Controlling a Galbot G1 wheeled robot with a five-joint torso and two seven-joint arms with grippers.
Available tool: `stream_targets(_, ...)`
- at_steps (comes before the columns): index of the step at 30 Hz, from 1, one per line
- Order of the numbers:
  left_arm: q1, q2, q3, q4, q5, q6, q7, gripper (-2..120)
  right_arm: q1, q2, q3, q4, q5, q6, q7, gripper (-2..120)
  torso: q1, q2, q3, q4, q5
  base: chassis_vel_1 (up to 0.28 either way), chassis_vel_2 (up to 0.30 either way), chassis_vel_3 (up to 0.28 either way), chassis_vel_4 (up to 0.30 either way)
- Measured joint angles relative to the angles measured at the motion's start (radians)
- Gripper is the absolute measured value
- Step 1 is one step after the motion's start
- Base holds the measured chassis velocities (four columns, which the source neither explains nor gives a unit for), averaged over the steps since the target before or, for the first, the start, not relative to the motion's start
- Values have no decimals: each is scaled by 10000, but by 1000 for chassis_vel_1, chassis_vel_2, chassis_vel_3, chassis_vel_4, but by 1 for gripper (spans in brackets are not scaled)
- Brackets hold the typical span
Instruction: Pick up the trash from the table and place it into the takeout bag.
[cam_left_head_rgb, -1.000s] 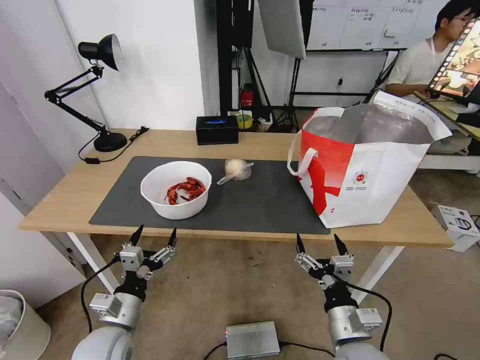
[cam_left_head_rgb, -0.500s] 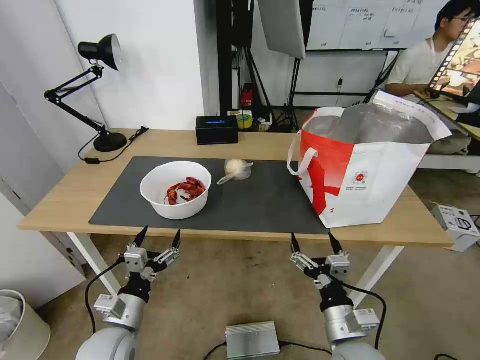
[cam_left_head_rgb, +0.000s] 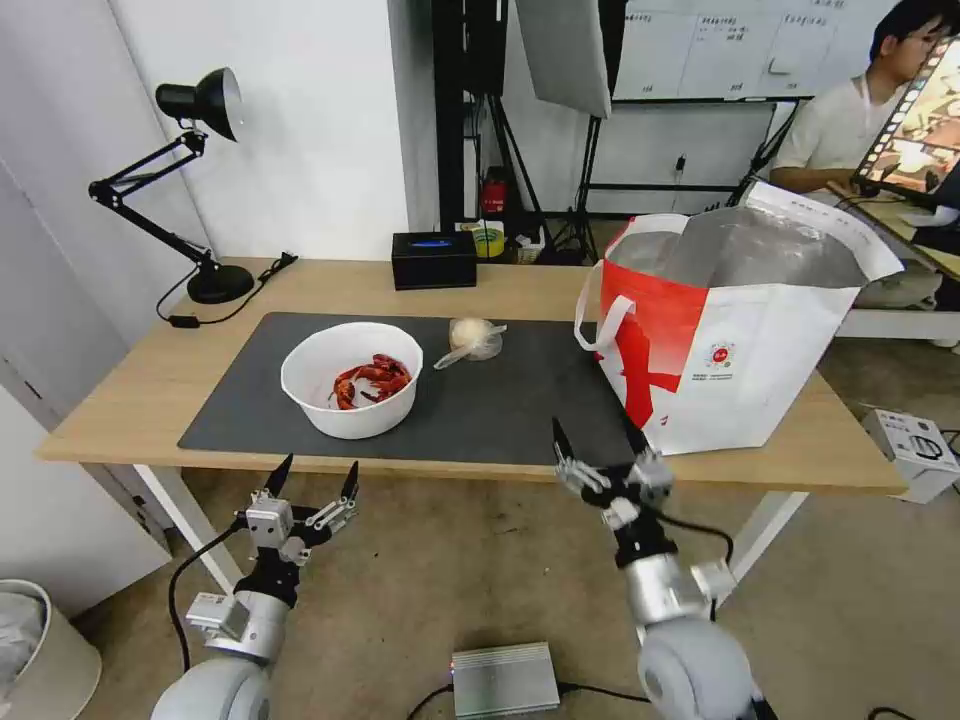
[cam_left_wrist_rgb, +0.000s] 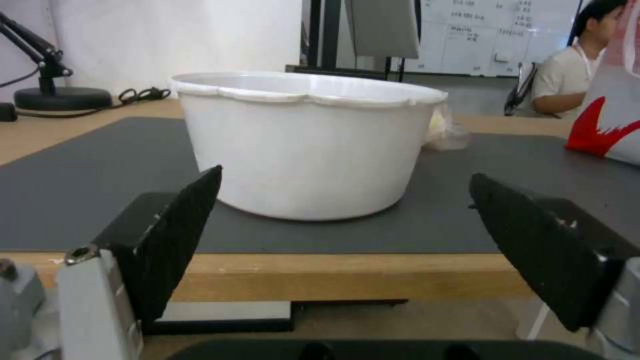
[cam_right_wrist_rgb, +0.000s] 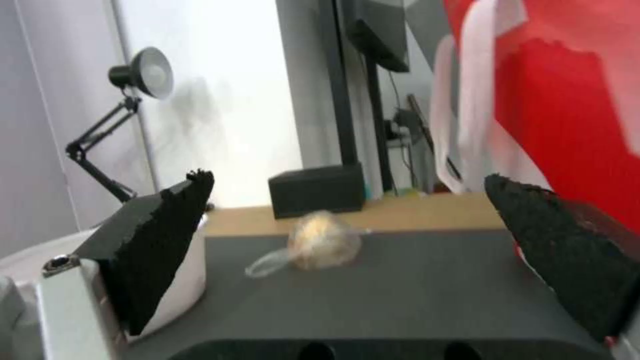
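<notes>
Left claw (cam_left_head_rgb: 314, 477), fingers spread, below the table (cam_left_head_rgb: 120, 400) edge. Right claw (cam_left_head_rgb: 592, 440), also spread, at the mat's near edge. On the mat: white scalloped-rim bowl (cam_left_head_rgb: 352, 379) holding red crayfish shells; behind it a clear bag (cam_left_head_rgb: 474, 338) (pale round lump inside). Rightward, the white-and-red takeout bag (cam_left_head_rgb: 740, 370) stands open, foil-lined.

I see my two silver, rounded arms ending in the left gripper (cam_left_head_rgb: 314, 480) and right gripper (cam_left_head_rgb: 596, 440), each with pointed black textured fingers, grey metal knuckles, and black cables looping behind.
</notes>
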Motion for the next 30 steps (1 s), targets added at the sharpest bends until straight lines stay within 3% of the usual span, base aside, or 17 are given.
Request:
stream_targets(16, 20, -103, -97, 179, 97, -75, 16, 100, 3568, -186, -1311, -2358, 673, -266, 278, 100, 0, -1, 0, 0, -1, 0, 0, 0, 0)
stream_targets(30, -12, -141, -210, 285, 33, -131, 17, 100, 5629, 119, -2054, -4197, 1338, -568, 456, 100, 1, -1, -1, -1, -1, 0, 0, 0, 0)
